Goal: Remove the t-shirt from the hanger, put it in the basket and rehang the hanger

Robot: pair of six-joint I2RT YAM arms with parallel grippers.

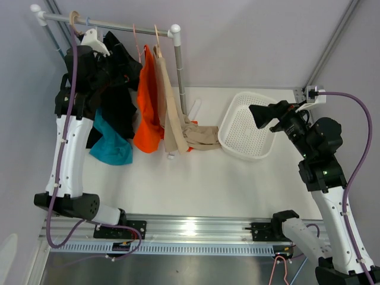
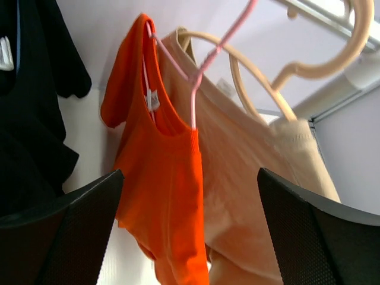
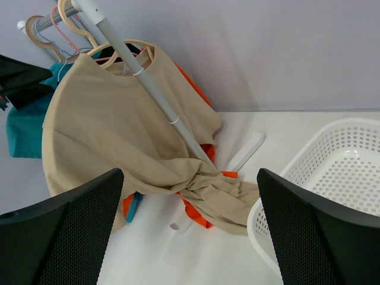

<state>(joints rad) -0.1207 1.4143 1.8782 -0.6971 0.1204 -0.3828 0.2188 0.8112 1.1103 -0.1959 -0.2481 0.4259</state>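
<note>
A beige t-shirt [image 1: 172,113] hangs on a beige hanger [image 2: 261,83] at the right end of the rack rod. Its lower part lies bunched on the table by the rack post [image 3: 219,190]. An orange t-shirt [image 2: 160,178] hangs beside it on a thin pink hanger [image 2: 208,56]. My left gripper [image 2: 190,237] is open and empty, raised by the rack, facing the orange and beige shirts without touching them. My right gripper [image 3: 190,231] is open and empty, held above the table near the basket, facing the beige shirt [image 3: 107,124].
A white perforated basket [image 1: 237,148] stands at the right of the rack. The white rack post [image 1: 180,71] stands between the shirts and the basket. A black shirt [image 1: 119,101] and a teal one [image 1: 113,148] hang at the rack's left, close to my left arm.
</note>
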